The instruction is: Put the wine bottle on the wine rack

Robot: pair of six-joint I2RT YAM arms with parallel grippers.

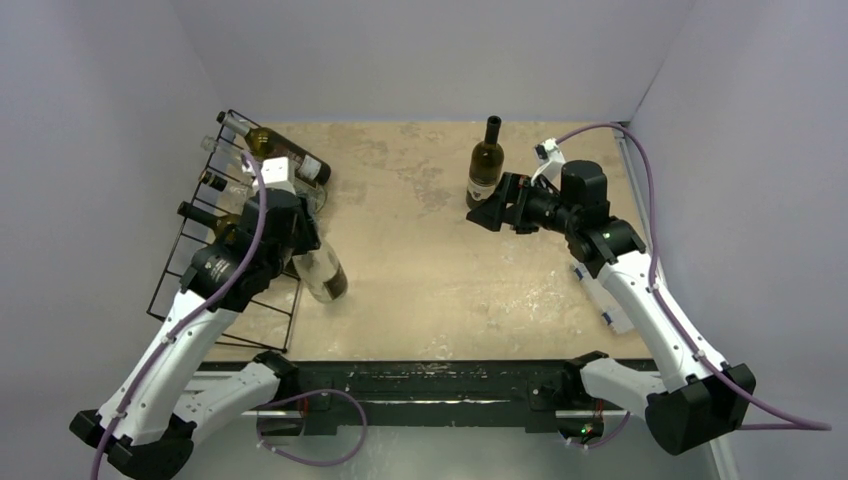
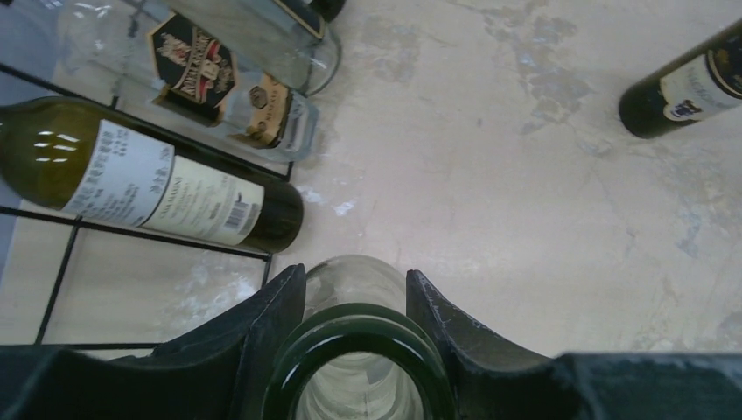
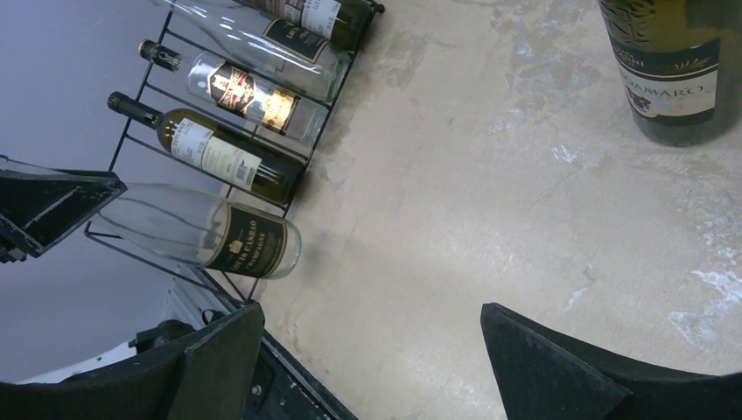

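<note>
Left gripper [image 2: 354, 284]: my fingers clamp the clear wine bottle [image 2: 354, 350], one on each side. I hold it at the near end of the wine rack [image 2: 166, 237], beside a green bottle [image 2: 149, 184]. Right gripper [image 3: 372, 315]: fingers spread, holding nothing, near a standing bottle [image 3: 674, 70].

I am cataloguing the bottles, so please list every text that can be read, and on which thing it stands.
"AMARO", its start cut off: label of the standing dark bottle.
Gold print on the black label of the clear bottle: "CHAMPAGNE", the rest too blurred.
Print and barcode on the white label of the green bottle: too small.
Lettering on the crest-labelled bottle: unreadable.
</note>
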